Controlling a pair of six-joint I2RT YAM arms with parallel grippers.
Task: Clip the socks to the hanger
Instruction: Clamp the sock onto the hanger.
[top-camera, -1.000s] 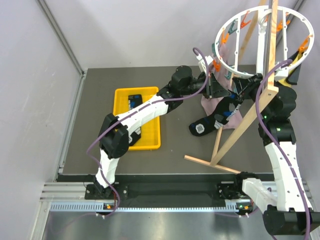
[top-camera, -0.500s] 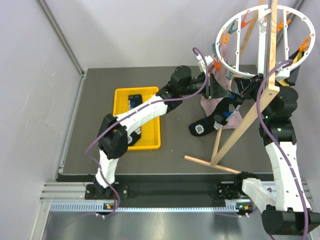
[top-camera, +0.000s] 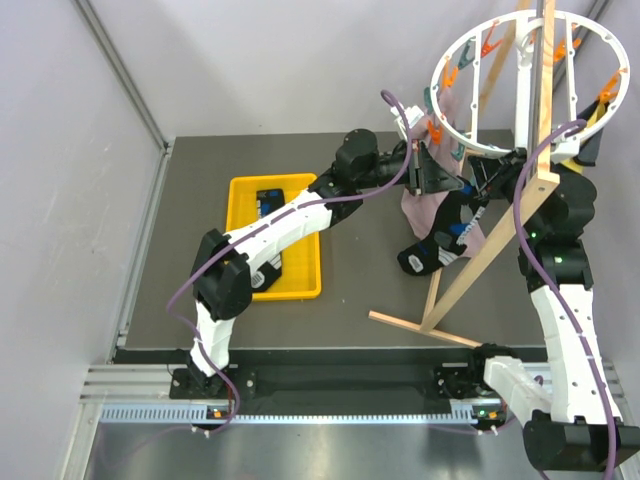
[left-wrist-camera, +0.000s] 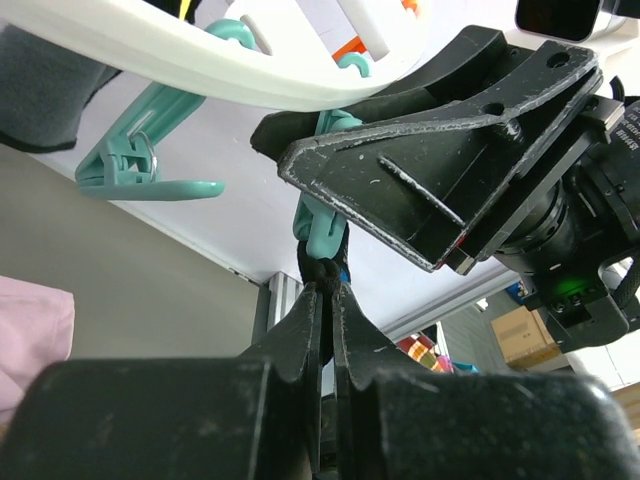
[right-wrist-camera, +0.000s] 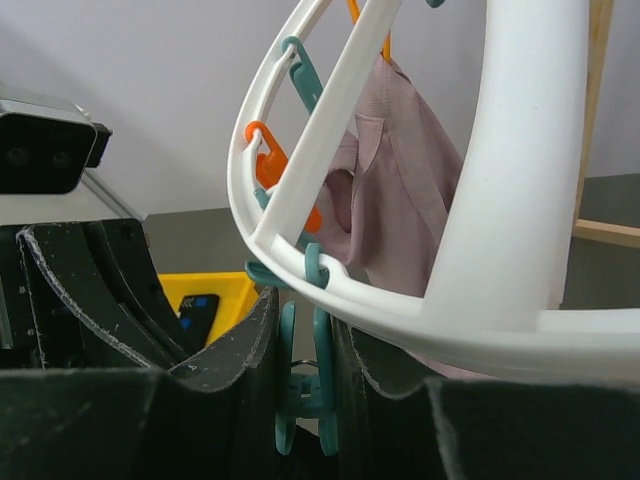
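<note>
The hanger (top-camera: 437, 88) is a white spoked ring on a wooden frame, with orange and teal clips. My left gripper (left-wrist-camera: 327, 290) is shut on the top edge of a black sock (left-wrist-camera: 322, 272), held just under a teal clip (left-wrist-camera: 325, 228). My right gripper (right-wrist-camera: 305, 320) is shut on that teal clip (right-wrist-camera: 303, 385), its fingers pressing both handles. In the top view both grippers meet under the ring's near-left rim, left gripper (top-camera: 430, 176) and right gripper (top-camera: 472, 184). The sock (top-camera: 432, 240) hangs down from there. A second sock (top-camera: 266, 200) lies in the yellow tray.
A pink garment (right-wrist-camera: 395, 200) hangs clipped on the ring behind the grippers. The yellow tray (top-camera: 300, 285) sits left of centre on the dark table. The wooden frame (top-camera: 478, 262) slants down with a foot bar near the front edge. An open teal clip (left-wrist-camera: 130, 160) hangs nearby.
The left gripper has lifted the sock slightly; its lower end has risen off the table and swung right toward the wooden frame. The right gripper has stayed on the clip.
</note>
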